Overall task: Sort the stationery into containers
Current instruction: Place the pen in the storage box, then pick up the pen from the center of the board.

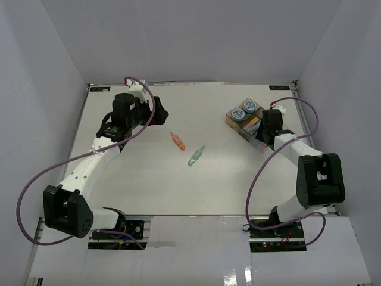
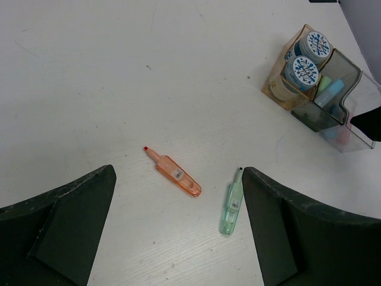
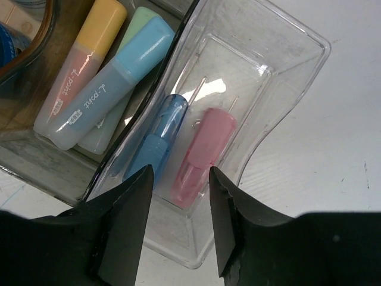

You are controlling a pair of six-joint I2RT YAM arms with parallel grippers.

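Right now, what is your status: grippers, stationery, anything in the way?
Left gripper open, empty. Right gripper open over clear tray; pink pen, blue pen inside. Orange pen, green pen loose, unsorted. Nothing in the way.

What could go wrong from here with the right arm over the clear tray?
The right gripper hangs over the pink piece in the clear tray, jaws apart; a crooked lift could snag it or shift the tray. The orange piece and green piece lie flat; fingers may push them aside.

It looks like a robotics lab: a white bench [image 1: 149,185] boxed by plain white panels [image 1: 190,36], with cabled robot arms [image 1: 89,164] bolted on.
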